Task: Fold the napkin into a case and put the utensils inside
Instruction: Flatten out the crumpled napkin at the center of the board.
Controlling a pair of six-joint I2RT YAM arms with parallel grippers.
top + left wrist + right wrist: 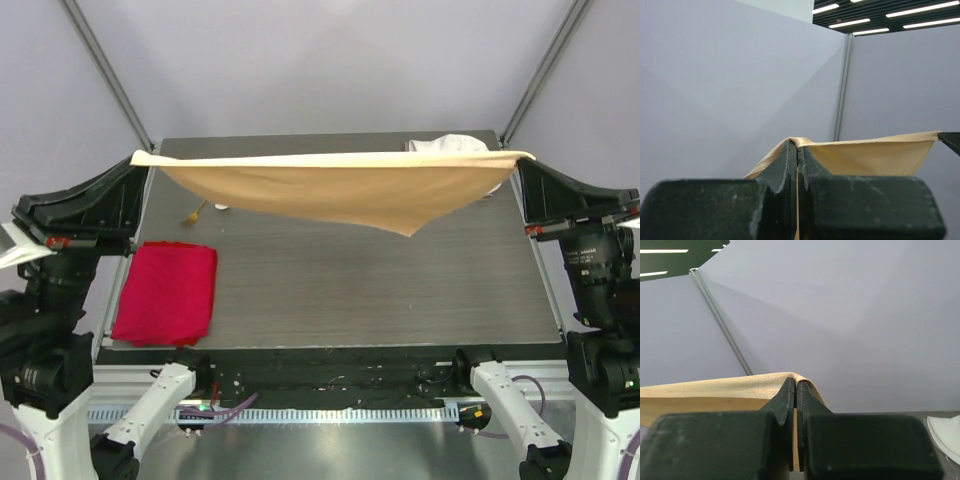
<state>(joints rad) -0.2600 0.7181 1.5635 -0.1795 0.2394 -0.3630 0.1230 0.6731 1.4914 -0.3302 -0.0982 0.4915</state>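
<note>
The peach-orange napkin [340, 190] hangs stretched in the air above the far half of the table, its lower part sagging to a point at the right of centre. My left gripper [140, 160] is shut on its left corner, and the cloth [875, 157] drapes over the fingertips. My right gripper [522, 160] is shut on its right corner, with cloth [715, 390] folded over the tips. The gold fork [193, 214] lies at the far left, partly under the napkin. A bit of the white spoon [220, 207] shows beside it.
A bright red cloth [168, 292] lies folded at the near left of the dark table [380, 290]. A white fabric hat [448, 144] sits at the far right behind the napkin; it also shows in the right wrist view [946, 436].
</note>
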